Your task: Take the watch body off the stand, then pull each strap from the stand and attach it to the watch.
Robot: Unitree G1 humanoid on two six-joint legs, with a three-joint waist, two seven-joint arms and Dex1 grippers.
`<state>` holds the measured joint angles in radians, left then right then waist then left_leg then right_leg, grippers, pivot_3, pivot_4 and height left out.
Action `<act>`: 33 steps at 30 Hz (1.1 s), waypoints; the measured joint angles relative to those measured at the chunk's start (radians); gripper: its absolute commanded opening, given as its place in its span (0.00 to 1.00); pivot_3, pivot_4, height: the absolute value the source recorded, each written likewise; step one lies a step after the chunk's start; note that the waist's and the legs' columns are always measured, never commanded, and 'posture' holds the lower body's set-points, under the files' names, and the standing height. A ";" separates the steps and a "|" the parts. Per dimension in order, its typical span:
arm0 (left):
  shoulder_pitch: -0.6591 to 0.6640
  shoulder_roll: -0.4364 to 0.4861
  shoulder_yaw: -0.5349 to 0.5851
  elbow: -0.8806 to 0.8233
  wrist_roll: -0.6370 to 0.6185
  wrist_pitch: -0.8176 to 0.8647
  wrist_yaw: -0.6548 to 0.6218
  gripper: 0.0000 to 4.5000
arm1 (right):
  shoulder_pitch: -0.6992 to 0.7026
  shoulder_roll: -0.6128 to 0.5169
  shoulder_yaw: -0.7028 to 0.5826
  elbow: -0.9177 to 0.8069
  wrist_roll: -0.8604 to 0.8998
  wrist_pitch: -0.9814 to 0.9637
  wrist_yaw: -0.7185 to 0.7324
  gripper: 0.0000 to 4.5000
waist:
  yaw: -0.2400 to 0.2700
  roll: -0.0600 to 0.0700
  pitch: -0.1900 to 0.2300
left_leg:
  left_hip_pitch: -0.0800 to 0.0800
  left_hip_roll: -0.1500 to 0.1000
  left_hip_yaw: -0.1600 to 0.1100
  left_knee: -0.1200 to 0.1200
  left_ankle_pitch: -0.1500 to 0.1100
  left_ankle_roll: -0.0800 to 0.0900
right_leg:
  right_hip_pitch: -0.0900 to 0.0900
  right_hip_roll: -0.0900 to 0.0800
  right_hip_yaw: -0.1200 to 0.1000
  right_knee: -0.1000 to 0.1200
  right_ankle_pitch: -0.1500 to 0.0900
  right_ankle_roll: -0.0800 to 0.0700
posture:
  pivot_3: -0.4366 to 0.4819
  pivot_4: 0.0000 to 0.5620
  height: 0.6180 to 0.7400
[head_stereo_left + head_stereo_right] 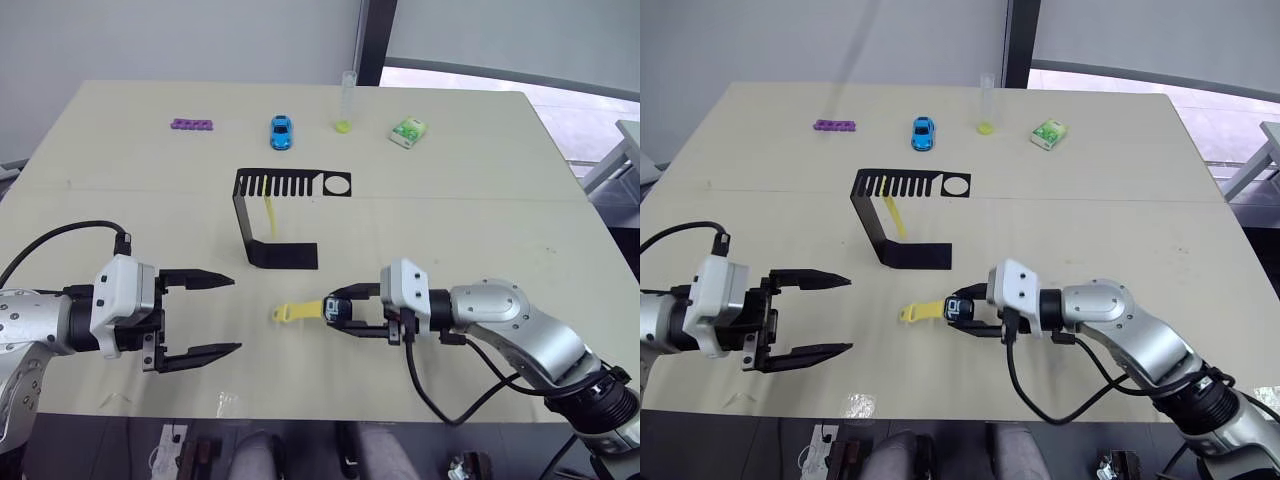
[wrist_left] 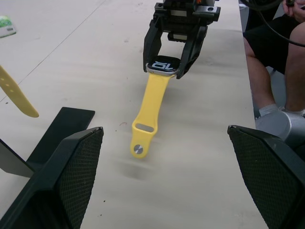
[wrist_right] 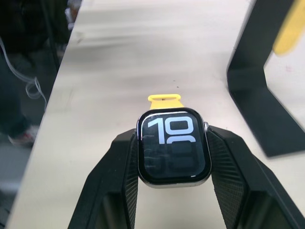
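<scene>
My right gripper (image 1: 340, 311) is shut on the watch body (image 3: 173, 147), a black square case whose screen shows white digits. One yellow strap (image 1: 298, 312) is fixed to the case and points toward my left gripper, low over the table. The second yellow strap (image 1: 271, 216) hangs from a slot in the top plate of the black C-shaped stand (image 1: 285, 255), which stands just beyond the watch. My left gripper (image 1: 200, 315) is open, a hand's width left of the strap's free end, with nothing between its fingers (image 2: 71, 186).
Along the far side of the table (image 1: 480, 200) lie a purple block strip (image 1: 190, 125), a blue toy car (image 1: 281, 131), a clear tube with a yellow tip (image 1: 345, 105) and a small green packet (image 1: 408, 131). A seated person's legs (image 2: 271, 90) are at the table's near edge.
</scene>
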<state>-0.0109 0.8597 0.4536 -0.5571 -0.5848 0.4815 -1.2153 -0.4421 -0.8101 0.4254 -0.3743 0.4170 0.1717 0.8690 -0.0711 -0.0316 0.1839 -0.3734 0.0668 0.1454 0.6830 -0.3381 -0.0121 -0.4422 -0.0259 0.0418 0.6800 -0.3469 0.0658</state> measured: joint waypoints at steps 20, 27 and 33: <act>0.103 0.061 0.039 0.054 -0.019 -0.126 -0.056 1.00 | -0.118 0.323 0.126 0.254 -0.286 -0.011 0.149 0.36 | -0.012 -0.002 -0.001 | 0.003 0.000 0.001 0.001 0.000 0.000 | 0.001 -0.001 0.000 0.004 -0.002 -0.003 | 0.48 0.27 1.00; 0.130 0.064 0.040 0.052 -0.019 -0.135 -0.053 1.00 | -0.077 0.278 0.093 0.307 -0.299 0.005 0.179 0.36 | -0.018 -0.002 -0.001 | 0.005 0.000 0.001 0.001 0.000 -0.001 | 0.001 0.000 0.000 0.006 -0.002 -0.003 | 0.48 0.27 1.00; 0.131 0.064 0.032 0.054 -0.018 -0.146 -0.043 1.00 | -0.064 0.288 0.071 0.311 -0.297 0.028 0.184 0.63 | -0.015 -0.003 -0.002 | 0.005 0.000 0.001 0.001 0.000 -0.001 | 0.001 0.000 0.000 0.007 -0.002 -0.003 | 0.48 0.27 1.00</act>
<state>0.1201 0.9240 0.4860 -0.5027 -0.6032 0.3351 -1.2588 -0.5065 -0.5218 0.4969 -0.0629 0.1202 0.1997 1.0534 -0.0860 -0.0348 0.1820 -0.3685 0.0669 0.1464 0.6840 -0.3378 -0.0133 -0.4409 -0.0261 0.0419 0.6867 -0.3488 0.0624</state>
